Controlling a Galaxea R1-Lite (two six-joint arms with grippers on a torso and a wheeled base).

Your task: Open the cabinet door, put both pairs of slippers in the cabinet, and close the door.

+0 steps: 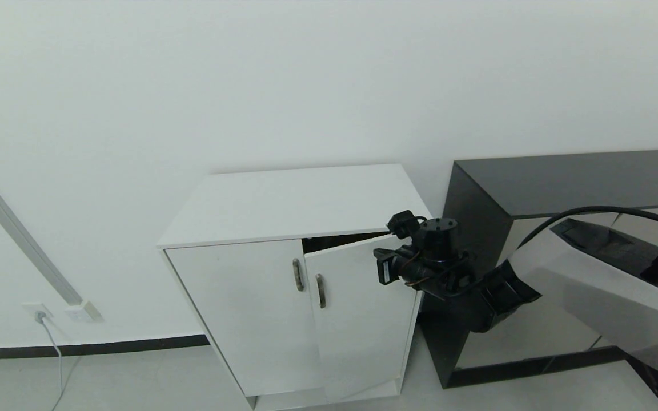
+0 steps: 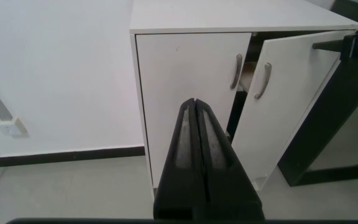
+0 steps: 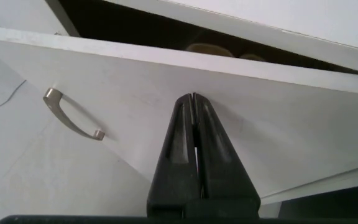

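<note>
Holding its fingers shut, the right gripper (image 3: 193, 99) sits at the outer face of the right door (image 1: 357, 319), which hangs ajar on the white cabinet (image 1: 295, 200). Tan slippers (image 3: 210, 48) seem inside already; press steadily nearer the handle (image 1: 320, 291) side until flush.

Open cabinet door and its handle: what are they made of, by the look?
Door: probably laminated board, matte white, with a flat uniform face and a square-cut edge. Handle: looks like brushed metal with a dull grey sheen, though coated plastic can't be ruled out.
</note>
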